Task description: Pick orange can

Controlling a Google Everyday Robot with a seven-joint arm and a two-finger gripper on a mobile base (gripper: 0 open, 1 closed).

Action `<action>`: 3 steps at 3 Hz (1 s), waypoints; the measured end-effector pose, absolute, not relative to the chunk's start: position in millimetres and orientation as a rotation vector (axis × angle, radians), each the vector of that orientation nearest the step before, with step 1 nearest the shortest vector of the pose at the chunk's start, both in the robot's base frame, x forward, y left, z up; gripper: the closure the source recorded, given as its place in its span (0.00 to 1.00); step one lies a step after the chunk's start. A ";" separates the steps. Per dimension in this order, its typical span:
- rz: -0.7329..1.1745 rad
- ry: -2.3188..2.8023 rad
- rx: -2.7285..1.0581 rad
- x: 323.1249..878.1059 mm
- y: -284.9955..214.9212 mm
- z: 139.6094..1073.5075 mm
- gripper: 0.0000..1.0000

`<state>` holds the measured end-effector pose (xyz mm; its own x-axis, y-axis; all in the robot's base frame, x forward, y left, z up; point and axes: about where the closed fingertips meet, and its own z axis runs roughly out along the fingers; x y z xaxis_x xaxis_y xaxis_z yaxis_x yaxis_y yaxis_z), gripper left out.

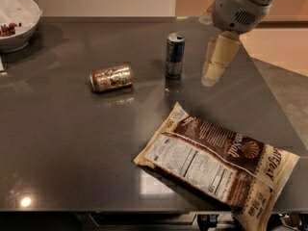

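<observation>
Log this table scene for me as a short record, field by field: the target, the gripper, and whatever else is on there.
target: blue-and-silver can, upright, right of the orange can, on the dark table
gripper: gripper, above the table's right part, just right of the blue-and-silver can, apart from both cans
other can: orange can, on its side, left of centre
bag: brown snack bag, lying flat at the front right, one corner past the table edge
bowl: white bowl, far left corner

The claw (211, 77) hangs beside the blue can (174, 56) — its arm (238, 6) cut off above, bowl (19, 38) cropped left.
</observation>
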<state>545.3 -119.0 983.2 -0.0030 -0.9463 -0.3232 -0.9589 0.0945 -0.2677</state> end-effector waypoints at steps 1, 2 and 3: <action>0.076 1.915 -1.915 569.8 -86.3 979.0 0.00; 0.089 1.866 -1.996 589.2 -52.4 969.4 0.00; 0.110 1.840 -2.073 601.0 -24.5 951.8 0.00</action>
